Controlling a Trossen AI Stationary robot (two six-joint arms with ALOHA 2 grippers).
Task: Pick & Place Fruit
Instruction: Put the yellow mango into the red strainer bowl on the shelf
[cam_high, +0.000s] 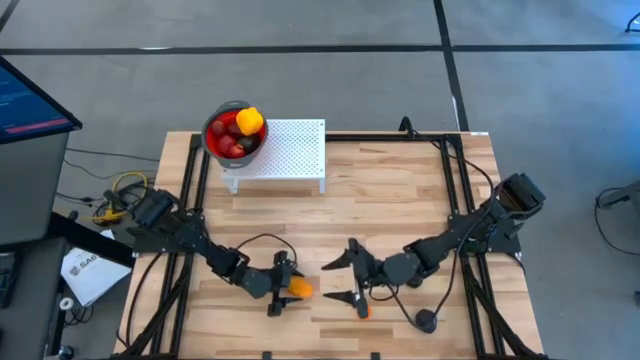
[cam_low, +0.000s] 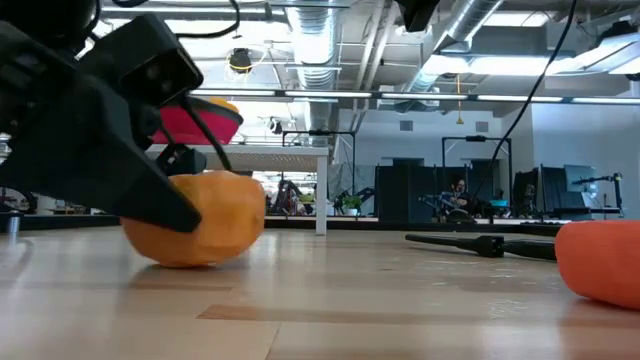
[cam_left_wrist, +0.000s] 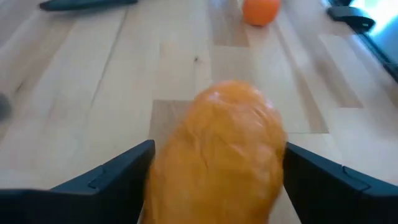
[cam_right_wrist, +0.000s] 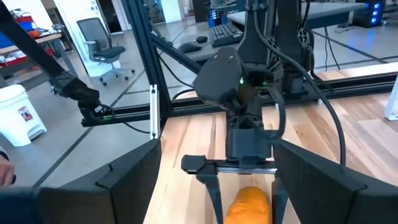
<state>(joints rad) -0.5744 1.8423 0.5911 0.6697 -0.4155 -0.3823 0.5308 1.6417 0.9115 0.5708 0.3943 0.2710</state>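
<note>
While the pale wooden worktop (cam_high: 400, 190) carries everything, the left claw (cam_high: 284, 287) sits low on it, fingers wide either side of a rounded orange toy fruit (cam_high: 298, 289) between them. The right claw (cam_high: 351, 278) gapes wide beside it, nothing held, a smaller orange piece (cam_high: 364, 311) by the base of one finger.

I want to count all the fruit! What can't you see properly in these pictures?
- Fruit inside the red colander: high view, piled up and too small to count.
- Small orange fruit: low view, cut off by the picture's edge.
- Orange fruit between the left gripper fingers: left wrist view, blurred, bottom cut off; squeezed or not, can't tell.
</note>
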